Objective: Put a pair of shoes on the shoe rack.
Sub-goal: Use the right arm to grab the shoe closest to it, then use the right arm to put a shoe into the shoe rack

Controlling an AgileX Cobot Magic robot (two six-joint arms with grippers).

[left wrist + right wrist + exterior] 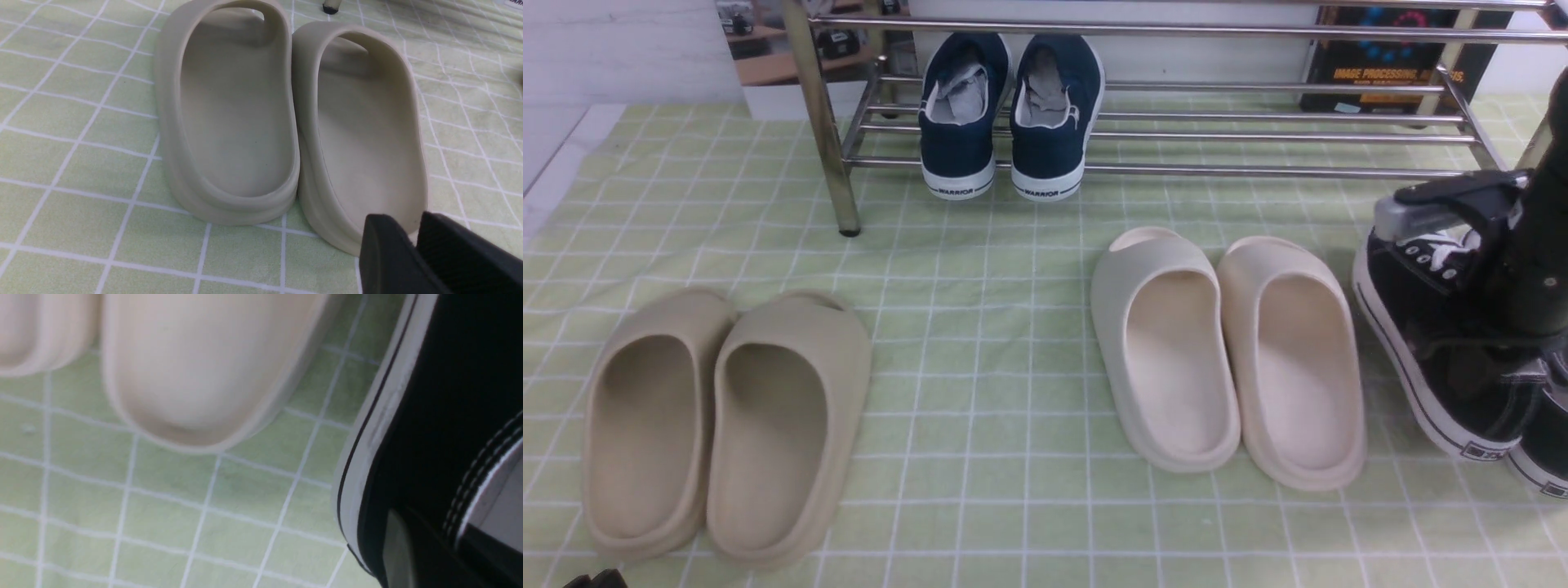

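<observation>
Right gripper (1494, 327): down in the mouth of a sneaker (1413, 343), jaws closed on its canvas wall. The fingertips are hidden in the front view. In the right wrist view the shoe's side fills the edge.

Sneaker: black canvas, white laces through metal eyelets, white sole band with a thin dark stripe, and white stitching near the collar. The toe points toward the rack (1258, 171) and the heel toward the robot. It sits at the far right of the green checked cloth (980, 327), just right of the cream slides (1168, 351), in front of the rack and not on it. Cannot tell whether it is lifted.

Second sneaker (1543, 461): close beside the first, cut off by the frame corner.

Left gripper (408, 222): low, in front of the beige slides (229, 114). Narrow gap between the fingers, nothing in it.

Counts:
- black sneakers 2
- navy sneakers (960, 139) 2, on the rack's lower tier, heels outward
- cream slides 2
- beige slides 2
- rack 1

Right arm (1543, 245): comes down steeply from the upper right edge, wrist bent over the shoe.
</observation>
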